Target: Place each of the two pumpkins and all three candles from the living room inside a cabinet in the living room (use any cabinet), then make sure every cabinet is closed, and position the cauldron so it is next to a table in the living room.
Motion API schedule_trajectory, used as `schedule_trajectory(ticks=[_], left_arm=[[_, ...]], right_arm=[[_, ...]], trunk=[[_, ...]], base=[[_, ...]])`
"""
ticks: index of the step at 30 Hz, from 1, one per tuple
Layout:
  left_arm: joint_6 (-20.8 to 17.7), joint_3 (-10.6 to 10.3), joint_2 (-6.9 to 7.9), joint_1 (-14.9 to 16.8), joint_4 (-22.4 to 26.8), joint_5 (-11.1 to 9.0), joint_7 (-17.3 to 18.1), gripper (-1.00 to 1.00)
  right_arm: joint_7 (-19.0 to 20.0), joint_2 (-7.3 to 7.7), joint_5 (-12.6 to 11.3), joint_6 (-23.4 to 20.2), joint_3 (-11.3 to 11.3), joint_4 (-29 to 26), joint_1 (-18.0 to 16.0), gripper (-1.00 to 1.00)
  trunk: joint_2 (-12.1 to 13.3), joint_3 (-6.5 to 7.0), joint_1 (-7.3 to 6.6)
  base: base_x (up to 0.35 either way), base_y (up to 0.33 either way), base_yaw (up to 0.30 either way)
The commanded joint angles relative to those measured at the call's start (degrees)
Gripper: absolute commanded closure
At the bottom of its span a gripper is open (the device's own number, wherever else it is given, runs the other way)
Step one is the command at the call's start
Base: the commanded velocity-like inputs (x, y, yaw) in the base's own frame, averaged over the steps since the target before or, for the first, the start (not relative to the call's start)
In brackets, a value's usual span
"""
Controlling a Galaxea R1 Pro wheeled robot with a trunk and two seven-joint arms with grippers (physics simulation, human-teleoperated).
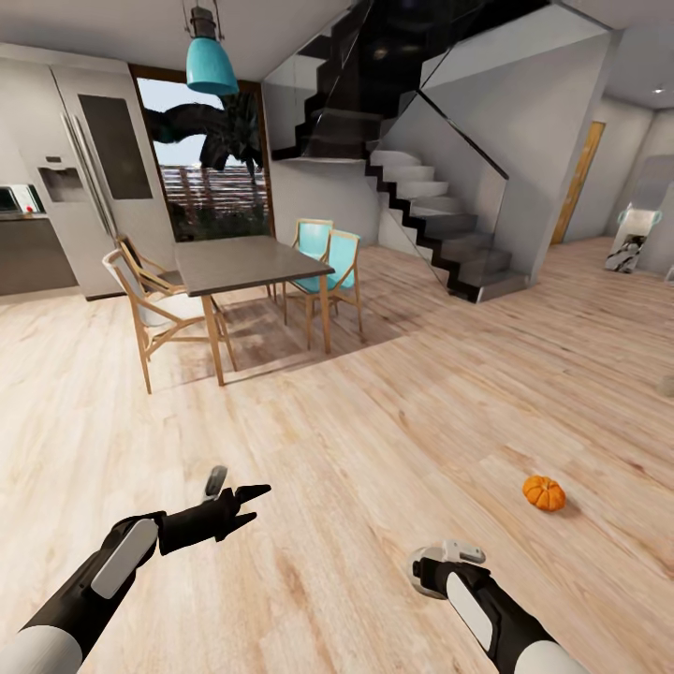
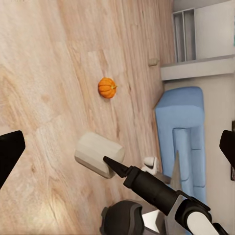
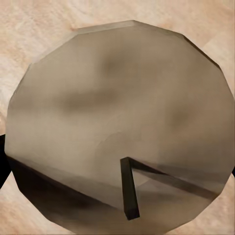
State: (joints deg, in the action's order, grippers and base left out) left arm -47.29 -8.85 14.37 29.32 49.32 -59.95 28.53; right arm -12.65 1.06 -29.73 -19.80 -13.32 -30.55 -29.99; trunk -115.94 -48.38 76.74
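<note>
Holds the left gripper [image 1: 239, 489] low over the floor [image 1: 374, 421] with nothing in it, fingers [image 2: 10, 154] spread far apart, likely ready to grab. Pinches a fat pale candle [image 2: 98, 154] in the right gripper [image 1: 447, 564], further to the right. Looks down from the right wrist camera straight onto the round candle top and its short dark wick [image 3: 128, 188], very close up. Probably grips the candle this way to carry it off to the cabinet, not in sight here. Finds one small orange pumpkin [image 1: 544, 492] lying on the bare floor, near the right arm and a bit ahead of it, touching nothing. Seems like the next thing to pick up, maybe with the free left gripper. Stands on pale wooden boards, flat and smooth, good for wheels but easy for a round pumpkin to roll on. Faces a big open room: at the left a grey fridge [image 1: 98, 168] and a hanging blue lamp [image 1: 211, 64], then a dark table [image 1: 248, 262] with wooden chairs [image 1: 154, 300] and two blue chairs [image 1: 332, 257], then dark stairs [image 1: 440, 225] with glass sides, then a yellow-brown door [image 1: 578, 183] far off at the right. Catches a blue sofa [image 2: 181, 132] past the pumpkin from the left wrist camera.
</note>
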Motion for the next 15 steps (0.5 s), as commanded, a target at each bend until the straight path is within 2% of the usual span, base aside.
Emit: schedule_trajectory(ticks=[1,15], left_arm=[[-0.1,-0.1,0.05,0.0,0.0,-0.1,0.1,-1.0],[-0.1,-0.1,0.05,0.0,0.0,-0.1,0.1,-1.0]], right_arm=[[-0.5,0.09,-0.6,-0.2,-0.5,-0.1,0.0,1.0],[-0.5,0.09,-0.6,-0.2,-0.5,-0.1,0.0,1.0]], trunk=[[0.4,0.13,-0.23],[6.0,2.64,-3.31]], base=[[0.0,0.0,0.0],[0.0,0.0,0.0]])
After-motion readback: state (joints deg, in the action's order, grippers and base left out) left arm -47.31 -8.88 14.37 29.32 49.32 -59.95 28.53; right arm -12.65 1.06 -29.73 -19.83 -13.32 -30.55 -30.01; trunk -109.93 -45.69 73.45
